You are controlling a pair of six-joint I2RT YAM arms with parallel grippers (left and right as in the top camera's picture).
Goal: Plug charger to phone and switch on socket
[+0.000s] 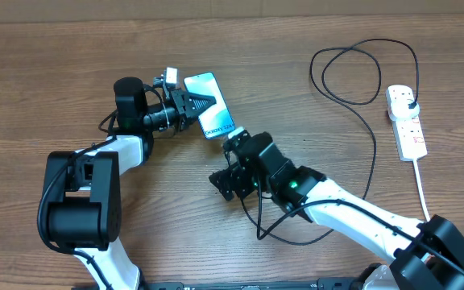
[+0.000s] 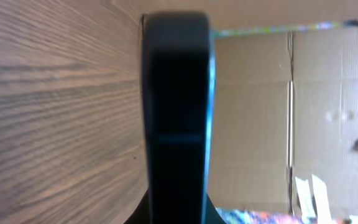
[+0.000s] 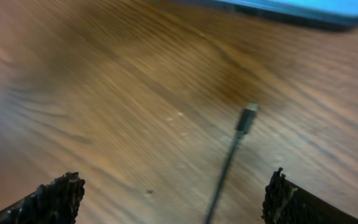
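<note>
Just left of the middle of the brown wood-grain counter (image 1: 55, 56), your left gripper (image 1: 203, 103) holds the slim, black-edged, light-blue-screened phone (image 1: 219, 118). The phone is held screen-up above the wood, a little left of the middle, nearer the far edge. One dark finger sits over the glass. In the left wrist view the phone (image 2: 176, 112) shows edge-on and fills the centre, so the jaws look pressed onto its two faces to steady it.

Just right of the phone's near end is your right gripper (image 1: 238, 143), pointed at it. Its fingers (image 3: 61, 196) are spread wide and hold nothing. Ahead of them, flat on the wood, lies the small metal-tipped connector (image 3: 248, 117) of the long thin black charger (image 1: 374, 153). The tip aims toward the phone (image 3: 291, 7) but is apart from it.

The cable runs back under the right arm, rises and loops near the far edge, and ends at a black plug (image 1: 409, 101) seated in the white oblong plastic socket (image 1: 408, 129) by the right edge.

You're at the plug-in step, with the connector not yet picked up. Next, I'd close on the connector just behind its tip, keep it level, and line it up with the phone's end. The port itself doesn't show, and the wrist view is blurred, so go slowly. The socket's switch comes after that, and you can't tell its position from here.
</note>
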